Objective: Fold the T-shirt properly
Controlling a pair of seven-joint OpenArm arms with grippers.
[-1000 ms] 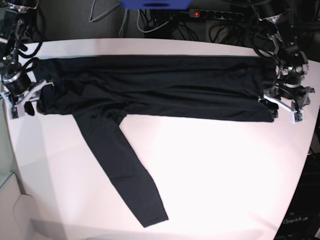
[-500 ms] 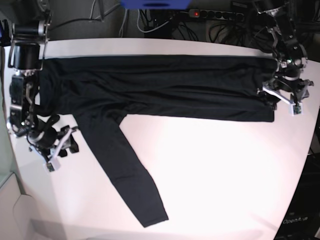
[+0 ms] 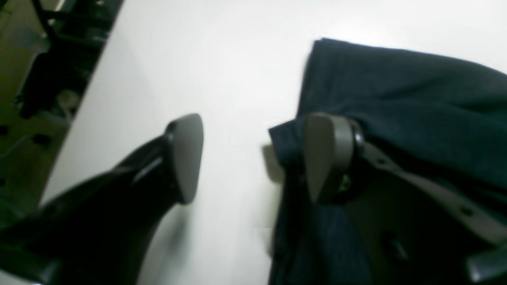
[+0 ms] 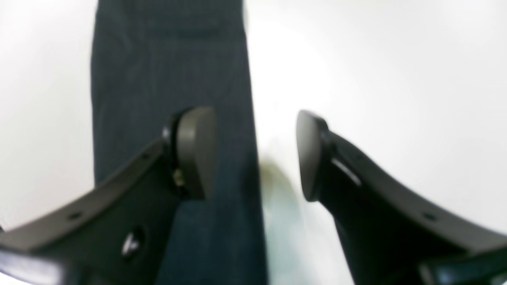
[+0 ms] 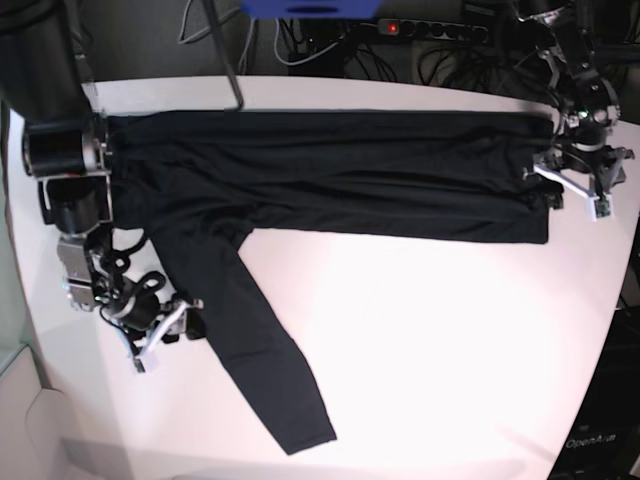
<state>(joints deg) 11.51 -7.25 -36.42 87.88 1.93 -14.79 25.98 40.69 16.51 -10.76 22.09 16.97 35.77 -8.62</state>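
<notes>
**Lining up on the loose sleeve**

I want my right gripper [image 5: 165, 335] to straddle the sleeve edge squarely and pinch one layer only, then carry the sleeve up onto the body. The T-shirt [image 5: 330, 175] lies spread along the table's [image 5: 430, 350] far edge, its sleeve running toward the near edge. My right jaws stand wide, empty, one finger over the sleeve. My left gripper [image 3: 253, 158] is spread wide at the shirt's end corner, gripping nothing.
</notes>
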